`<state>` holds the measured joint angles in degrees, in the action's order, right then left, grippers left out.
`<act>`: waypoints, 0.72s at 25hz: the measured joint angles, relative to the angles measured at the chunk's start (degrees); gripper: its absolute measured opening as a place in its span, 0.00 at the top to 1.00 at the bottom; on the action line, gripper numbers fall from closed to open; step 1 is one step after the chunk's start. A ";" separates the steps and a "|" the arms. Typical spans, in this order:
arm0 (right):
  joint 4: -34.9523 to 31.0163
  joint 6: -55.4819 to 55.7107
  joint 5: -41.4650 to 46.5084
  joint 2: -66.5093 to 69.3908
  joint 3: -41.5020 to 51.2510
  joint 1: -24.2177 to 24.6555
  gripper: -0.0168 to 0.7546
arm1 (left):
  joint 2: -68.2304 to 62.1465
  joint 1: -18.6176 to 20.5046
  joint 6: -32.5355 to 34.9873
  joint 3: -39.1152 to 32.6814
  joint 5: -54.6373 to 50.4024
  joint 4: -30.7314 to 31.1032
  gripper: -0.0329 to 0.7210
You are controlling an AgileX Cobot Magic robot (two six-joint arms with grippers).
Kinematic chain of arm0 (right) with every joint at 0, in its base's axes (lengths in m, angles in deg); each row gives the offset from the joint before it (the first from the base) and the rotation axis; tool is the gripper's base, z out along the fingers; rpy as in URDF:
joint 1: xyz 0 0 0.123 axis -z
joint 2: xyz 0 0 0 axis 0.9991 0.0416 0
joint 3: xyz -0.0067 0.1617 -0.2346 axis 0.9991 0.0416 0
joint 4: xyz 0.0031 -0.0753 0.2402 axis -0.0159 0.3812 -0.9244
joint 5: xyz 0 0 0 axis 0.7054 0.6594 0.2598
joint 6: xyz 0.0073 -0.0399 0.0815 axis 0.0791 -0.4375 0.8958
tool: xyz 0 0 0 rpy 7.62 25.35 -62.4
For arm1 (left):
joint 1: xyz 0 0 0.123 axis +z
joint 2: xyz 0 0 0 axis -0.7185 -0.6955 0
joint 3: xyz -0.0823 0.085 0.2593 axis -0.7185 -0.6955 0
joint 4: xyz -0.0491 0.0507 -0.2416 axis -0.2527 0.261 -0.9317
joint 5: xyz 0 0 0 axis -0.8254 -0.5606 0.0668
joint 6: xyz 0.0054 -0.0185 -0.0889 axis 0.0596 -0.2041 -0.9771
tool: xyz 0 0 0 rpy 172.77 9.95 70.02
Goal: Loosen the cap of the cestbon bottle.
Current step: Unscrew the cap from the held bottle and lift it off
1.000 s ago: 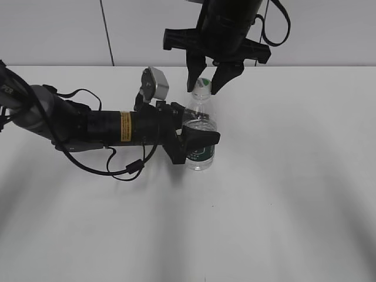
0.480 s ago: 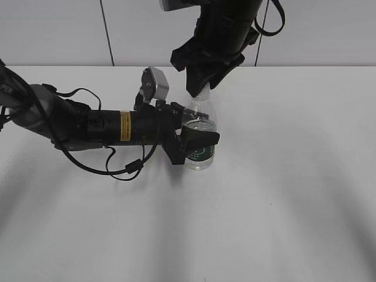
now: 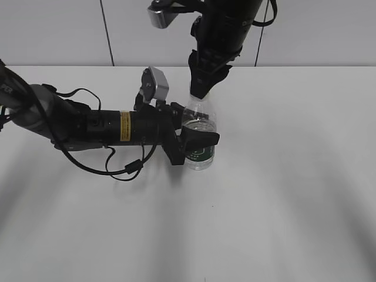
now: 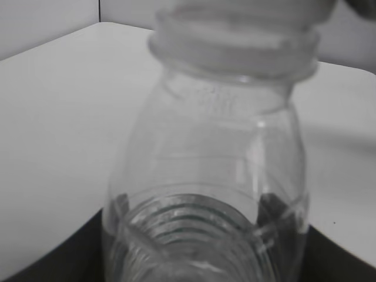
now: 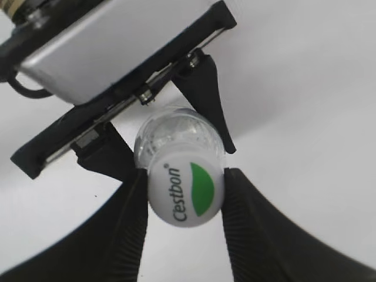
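White surface; left gripper (image 3: 197, 141) jaws clamp bottle (image 3: 200, 132) body. Right gripper (image 5: 185, 197) jaws pinch cap (image 5: 186, 192) sides. Thin, light plastic; smooth cap may slip.

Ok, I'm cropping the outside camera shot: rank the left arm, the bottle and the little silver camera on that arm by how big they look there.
1. Left arm, spanning nearly half the frame.
2. Bottle, much smaller, upright, partly covered by the jaws.
3. Silver camera, smallest.
The bottle's cap is hidden there, so its full height is unsure.
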<state>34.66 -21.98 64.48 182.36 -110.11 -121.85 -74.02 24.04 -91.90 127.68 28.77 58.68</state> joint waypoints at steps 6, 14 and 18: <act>0.00 -13.59 0.00 0.00 -0.18 0.00 0.59 | -0.05 0.10 0.19 0.00 1.02 0.06 0.42; -0.22 -30.06 0.37 -0.17 -0.28 0.00 0.59 | -0.16 0.29 0.19 0.00 1.68 1.29 0.42; -0.22 -33.73 0.37 -0.22 -0.28 0.00 0.59 | -0.16 0.29 0.14 0.00 1.73 1.52 0.42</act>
<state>34.43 -55.71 64.85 182.14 -110.40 -121.85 -74.19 24.33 -91.77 127.68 30.49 60.21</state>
